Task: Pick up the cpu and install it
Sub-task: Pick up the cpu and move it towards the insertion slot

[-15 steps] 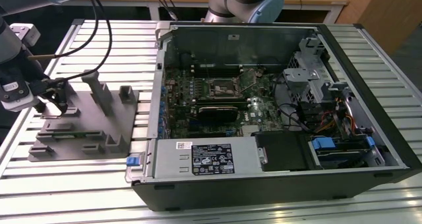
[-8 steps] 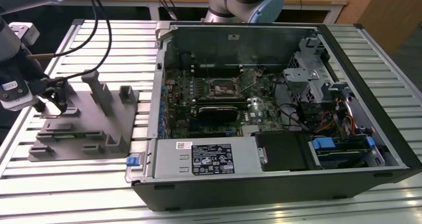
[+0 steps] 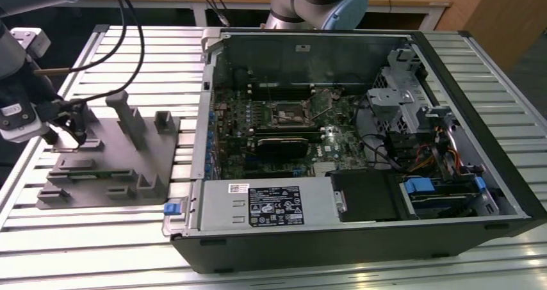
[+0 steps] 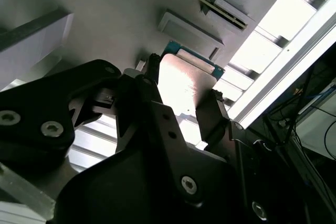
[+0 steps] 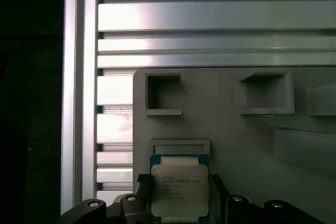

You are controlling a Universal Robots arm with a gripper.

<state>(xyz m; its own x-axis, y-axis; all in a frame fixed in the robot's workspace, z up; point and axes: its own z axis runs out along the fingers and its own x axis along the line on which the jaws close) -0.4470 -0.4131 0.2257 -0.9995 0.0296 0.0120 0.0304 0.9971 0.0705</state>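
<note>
In both wrist views the cpu [image 5: 179, 189] [image 4: 185, 81], a small square chip with a pale silver top and a green edge, sits between my two black fingers. My gripper [image 5: 179, 195] [image 4: 184, 95] is shut on its two opposite sides, just over a shallow square recess [image 5: 180, 147] of the grey plastic tray [image 5: 231, 129]. In the exterior view my gripper [image 3: 68, 134] hangs over the tray [image 3: 111, 168] at the exterior view's left, far from the square socket frame [image 3: 286, 114] on the motherboard inside the open computer case.
The tray carries upright posts [image 3: 128, 117] and several pockets [image 5: 265, 94]. It lies on a slatted aluminium table [image 3: 145, 59]. The open black case [image 3: 359, 143] holds a drive cage [image 3: 406, 85], cables and a power supply [image 3: 265, 203]. Another arm's base [image 3: 321, 5] stands behind it.
</note>
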